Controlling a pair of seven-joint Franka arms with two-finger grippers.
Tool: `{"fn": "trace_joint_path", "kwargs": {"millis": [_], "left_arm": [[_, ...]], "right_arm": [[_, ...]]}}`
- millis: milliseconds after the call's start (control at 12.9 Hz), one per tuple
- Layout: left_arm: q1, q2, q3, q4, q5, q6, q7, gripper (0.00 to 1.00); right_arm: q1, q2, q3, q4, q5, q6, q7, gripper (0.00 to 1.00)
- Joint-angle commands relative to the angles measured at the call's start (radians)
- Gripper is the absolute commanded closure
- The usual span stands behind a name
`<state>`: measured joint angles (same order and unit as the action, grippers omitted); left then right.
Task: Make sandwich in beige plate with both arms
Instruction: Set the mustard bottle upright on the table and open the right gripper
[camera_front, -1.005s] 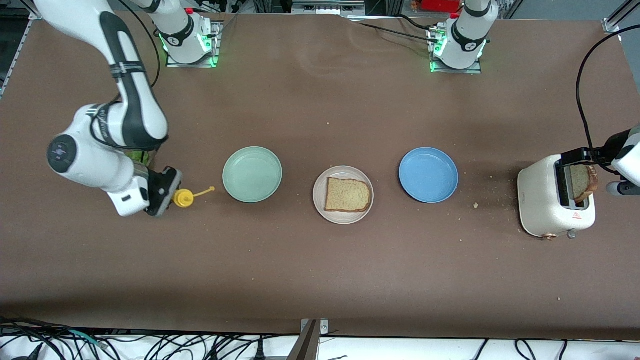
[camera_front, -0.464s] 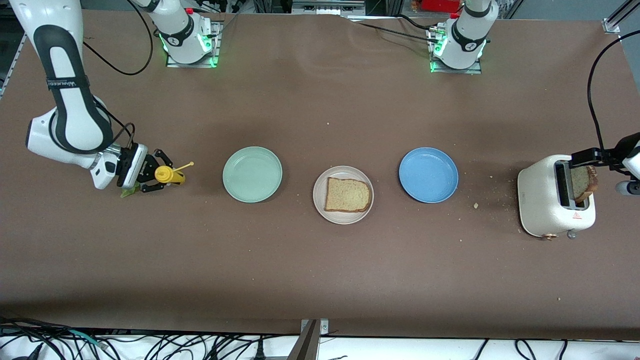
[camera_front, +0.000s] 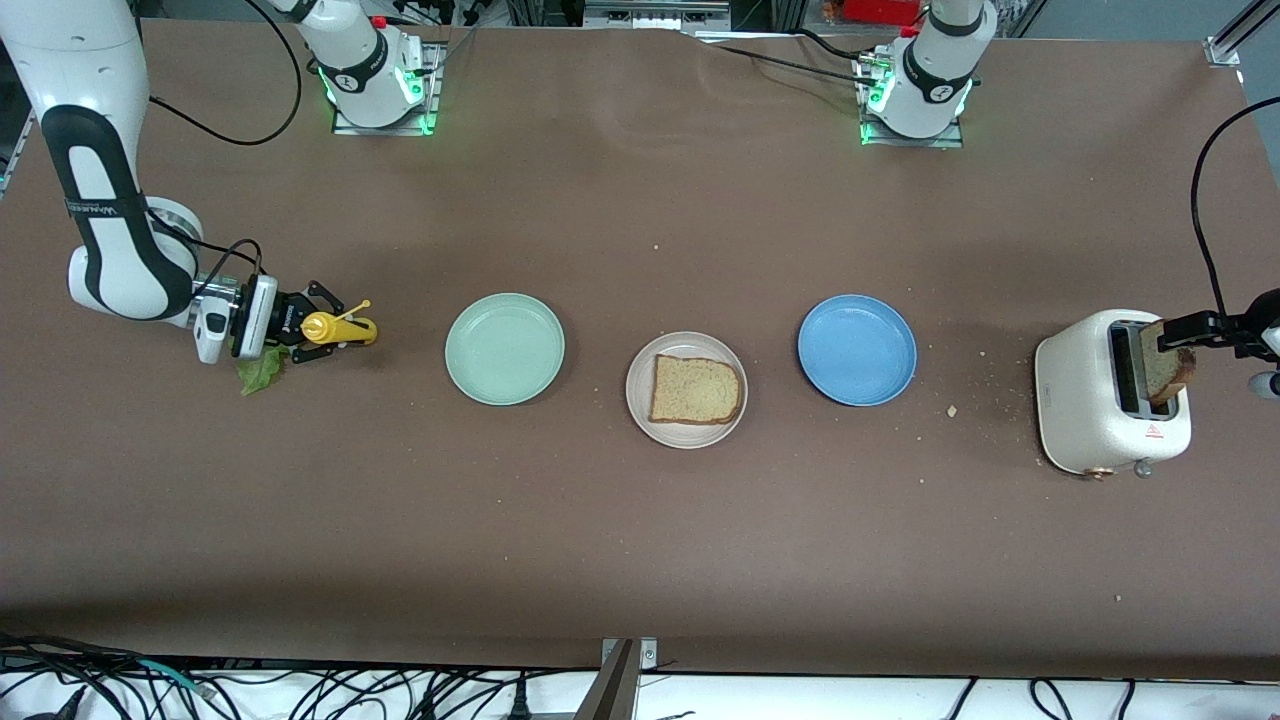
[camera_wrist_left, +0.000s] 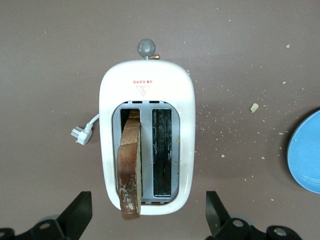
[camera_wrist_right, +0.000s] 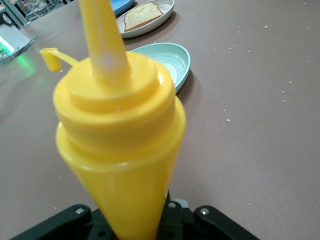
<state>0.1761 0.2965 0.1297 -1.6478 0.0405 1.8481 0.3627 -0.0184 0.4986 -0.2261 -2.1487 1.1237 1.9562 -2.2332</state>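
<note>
A: Judging progress: one brown-crusted bread slice (camera_front: 696, 389) lies on the round beige plate (camera_front: 640, 404), mid-desk.

B: Lettuce (camera_front: 259, 372) and second slice (camera_front: 1166, 362) remain; right claw (camera_front: 322, 330) clamps a yellow squeeze bottle (camera_front: 335, 327), left claw (camera_wrist_left: 145, 220) gapes above the white toaster (camera_wrist_left: 146, 100).

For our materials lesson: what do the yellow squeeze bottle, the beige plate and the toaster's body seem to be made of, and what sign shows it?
Yellow squeeze bottle: glossy plastic, judging by soft highlights on its moulded shoulder. Beige plate: matte, with no glare on the rim; ceramic or plastic, the look leaves it open. Toaster: smooth cream shell with a satin sheen, probably painted metal or plastic.
</note>
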Motion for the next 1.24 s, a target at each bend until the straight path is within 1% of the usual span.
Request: {"fn": "trace_joint_path", "kwargs": {"millis": [0,232,464,541,618,696,773,1005,1159], "left_arm": [[0.023,-0.014,-0.012,-0.049,0.024,0.057,0.028,0.00],[0.036,-0.016,-0.012,-0.093,0.024,0.108,0.036,0.00],[0.037,-0.016,-0.012,-0.096,0.024,0.109,0.036,0.00],[0.039,-0.016,-0.012,-0.096,0.024,0.111,0.036,0.00],[0.039,-0.016,-0.012,-0.096,0.024,0.111,0.036,0.00],[0.039,-0.016,-0.012,-0.096,0.024,0.109,0.036,0.00],[0.039,-0.016,-0.012,-0.096,0.024,0.109,0.036,0.00],[0.039,-0.016,-0.012,-0.096,0.024,0.108,0.036,0.00],[0.039,-0.016,-0.012,-0.104,0.024,0.108,0.036,0.00]], "right_arm": [[-0.006,0.027,0.010,0.007,0.068,-0.016,-0.094,1.00],[0.012,0.028,0.014,0.009,0.068,0.042,-0.161,1.00],[0.024,0.031,0.014,0.007,0.068,0.070,-0.183,1.00],[0.026,0.031,0.014,0.007,0.068,0.070,-0.178,0.72],[0.026,0.031,0.014,0.007,0.068,0.070,-0.174,0.37],[0.026,0.029,0.014,0.010,0.068,0.070,-0.171,0.28],[0.026,0.029,0.014,0.010,0.068,0.070,-0.163,0.25],[0.026,0.024,0.010,0.015,0.065,0.070,-0.116,0.25],[0.026,0.017,0.001,0.016,0.044,0.069,-0.059,0.25]]}}
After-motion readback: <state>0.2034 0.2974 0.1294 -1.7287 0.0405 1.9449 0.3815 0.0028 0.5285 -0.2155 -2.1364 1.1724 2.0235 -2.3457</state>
